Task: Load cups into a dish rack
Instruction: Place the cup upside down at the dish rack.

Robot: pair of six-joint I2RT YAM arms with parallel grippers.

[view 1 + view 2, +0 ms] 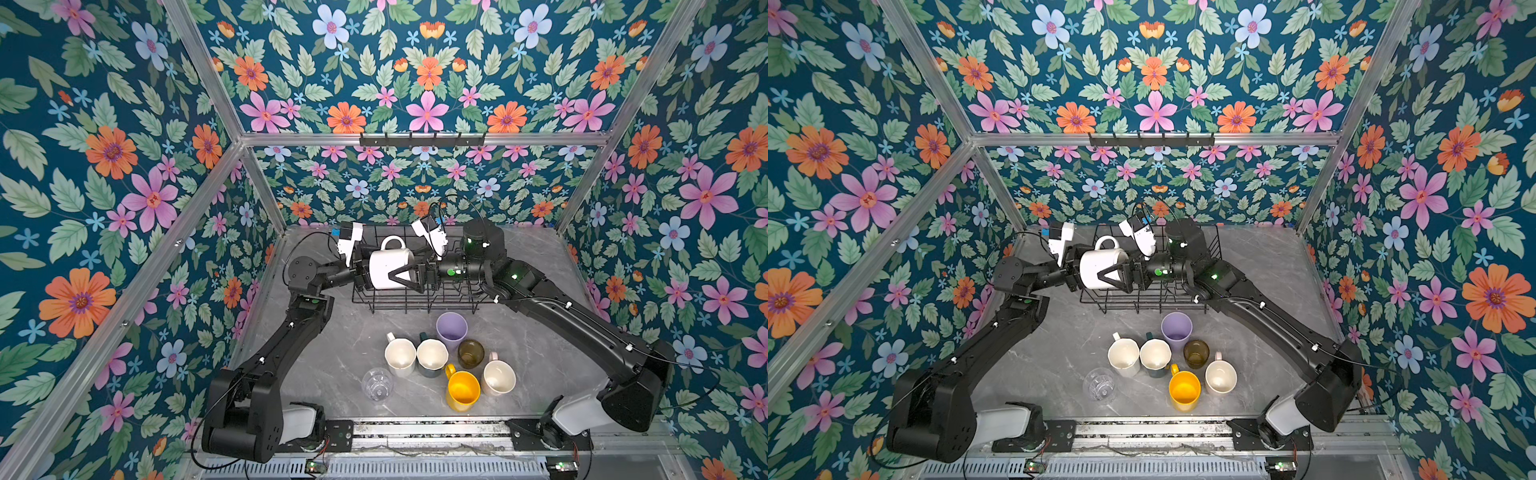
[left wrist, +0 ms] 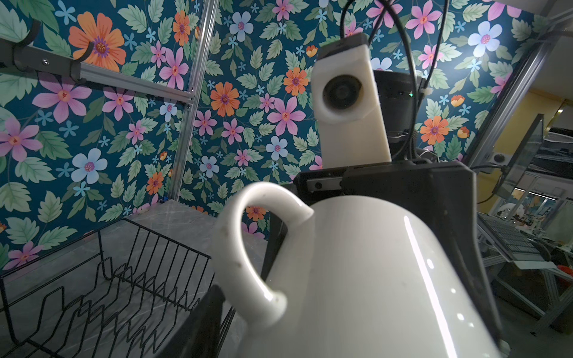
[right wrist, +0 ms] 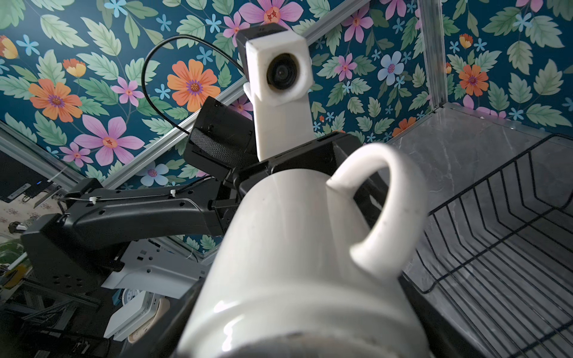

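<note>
White mug hangs in mid-air at frame centre in both top views, lying on its side over the left part of the dish rack, clear of the wires; its handle points toward the upper edge of the frame. The right gripper reaches in from the right and clamps the mug, one black triangular finger laid across the near wall, the other behind the mug. The left gripper sits at the mug's left end with fingers either side of it; cannot tell whether they press the mug or stand just off it. In the left wrist view the mug fills the lower right; a dark finger shows at the bottom edge just beside the handle, contact unclear; the rack with its divider prongs sits lower left. In the right wrist view the mug is at centre and the rack lower right on the grey marbled tabletop. Seven cups stand upright, mouths up, in a tight cluster at lower centre of the top views, below the rack and apart from it: lilac tumbler nearest the rack; second white mug; dark green mug; olive-brown glass; pale pink mug; yellow mug; clear glass at the cluster's lower left.
</note>
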